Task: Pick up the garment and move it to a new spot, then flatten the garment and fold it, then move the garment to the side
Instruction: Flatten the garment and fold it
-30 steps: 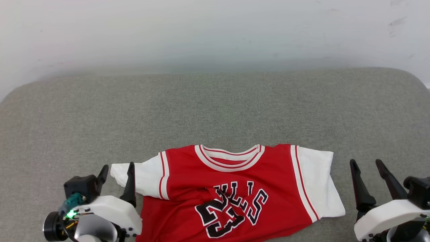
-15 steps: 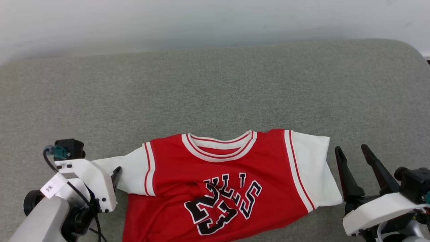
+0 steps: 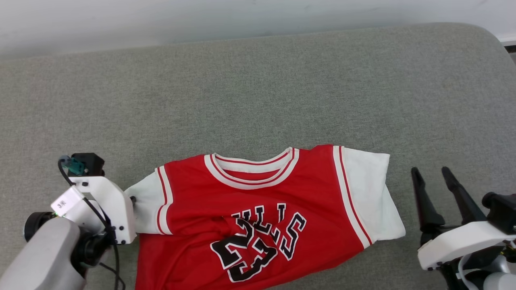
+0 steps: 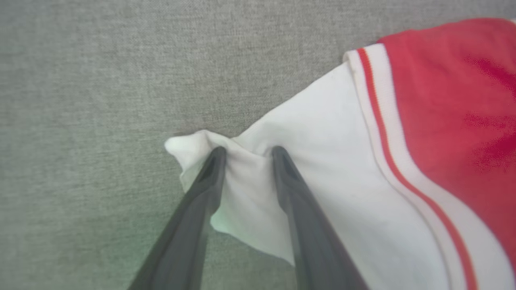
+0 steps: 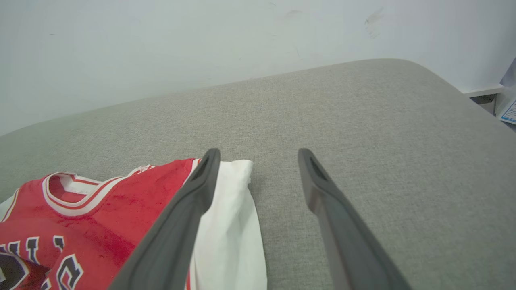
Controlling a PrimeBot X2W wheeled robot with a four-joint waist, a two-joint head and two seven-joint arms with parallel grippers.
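The garment (image 3: 258,189), a red jersey with white sleeves and black lettering, lies face up near the front of the grey cushion (image 3: 258,80). My left gripper (image 4: 248,152) is down on the tip of its left white sleeve (image 4: 322,133). Its jaws have narrowed, and a puckered fold of white cloth is caught between them. In the head view the white wrist housing covers most of that gripper (image 3: 132,198). My right gripper (image 3: 430,171) stands open just right of the other sleeve (image 5: 234,225), above the cushion, holding nothing. The shirt's lower hem runs off the bottom edge.
A pale wall (image 3: 242,16) rises behind the cushion. The cushion's rounded right corner (image 5: 423,76) drops away to a ledge with a paper item (image 5: 508,110). Bare grey fabric stretches behind and to both sides of the shirt.
The head camera has tilted down, shifting the whole picture. My left gripper came down over the left sleeve tip and its jaws drew together on the cloth. The right gripper stayed open.
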